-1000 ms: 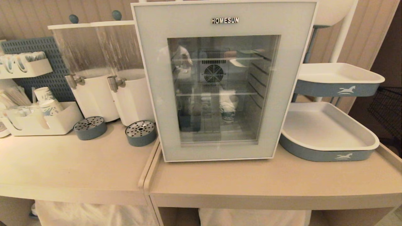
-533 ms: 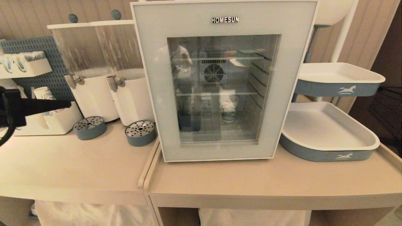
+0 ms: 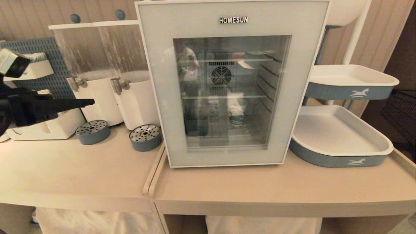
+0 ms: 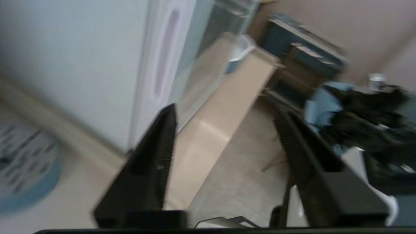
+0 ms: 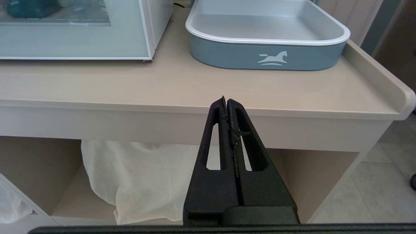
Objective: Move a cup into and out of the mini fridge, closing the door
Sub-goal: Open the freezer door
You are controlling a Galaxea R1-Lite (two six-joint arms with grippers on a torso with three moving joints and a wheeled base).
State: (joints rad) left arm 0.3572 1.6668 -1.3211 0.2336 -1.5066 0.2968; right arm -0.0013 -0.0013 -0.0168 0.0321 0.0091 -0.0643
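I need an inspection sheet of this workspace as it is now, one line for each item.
Surface: beige counter, two sections side by side.
Job's things: mini fridge upright; door closed; cup inside, seen through the glass.
Clutter: two dispensers, two drip trays, cup holder, two blue-sided trays.
Grippers: left gripper open, empty, well to the left of the fridge; right gripper shut, empty, below the counter edge.
Cables: black cord on the counter behind the fridge.
Surroundings: panelled wall, pegboard, white cloth under the counter.
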